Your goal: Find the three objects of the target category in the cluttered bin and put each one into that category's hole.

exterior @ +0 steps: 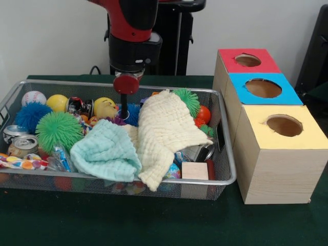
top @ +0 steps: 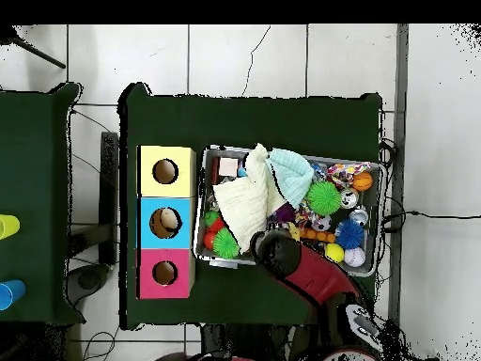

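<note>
A dark green cloth-covered table (exterior: 154, 225) stands on a white tiled floor (top: 244, 56); black cables (top: 413, 214) trail beside it.

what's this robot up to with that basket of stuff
A red and black robot arm reaches down into a wire basket full of balls, cans and two cloths. Its gripper sits low among the clutter behind the cream cloth, holding nothing visible. Beside the basket stand three boxes with holes on top.
</note>
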You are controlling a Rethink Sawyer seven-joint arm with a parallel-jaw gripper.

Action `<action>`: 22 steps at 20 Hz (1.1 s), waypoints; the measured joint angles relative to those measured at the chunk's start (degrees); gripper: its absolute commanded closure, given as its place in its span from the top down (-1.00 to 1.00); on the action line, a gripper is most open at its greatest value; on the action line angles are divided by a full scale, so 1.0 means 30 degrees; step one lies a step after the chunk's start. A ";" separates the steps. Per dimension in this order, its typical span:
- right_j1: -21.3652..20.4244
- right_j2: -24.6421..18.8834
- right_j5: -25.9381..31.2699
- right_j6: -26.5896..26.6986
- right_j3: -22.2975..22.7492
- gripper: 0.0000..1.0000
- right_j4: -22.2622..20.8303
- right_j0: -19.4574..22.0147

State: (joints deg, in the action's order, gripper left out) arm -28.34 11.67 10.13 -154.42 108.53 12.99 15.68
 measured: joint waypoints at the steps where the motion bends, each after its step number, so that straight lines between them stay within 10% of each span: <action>1: 0.0067 0.0022 0.0000 0.0000 0.0000 1.00 0.0000 0.0037; 22: -0.1375 0.1045 0.1766 0.0000 -0.0053 1.00 -0.0008 -0.0237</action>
State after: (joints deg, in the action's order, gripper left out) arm -32.47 14.81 15.43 -154.42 108.37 12.97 14.97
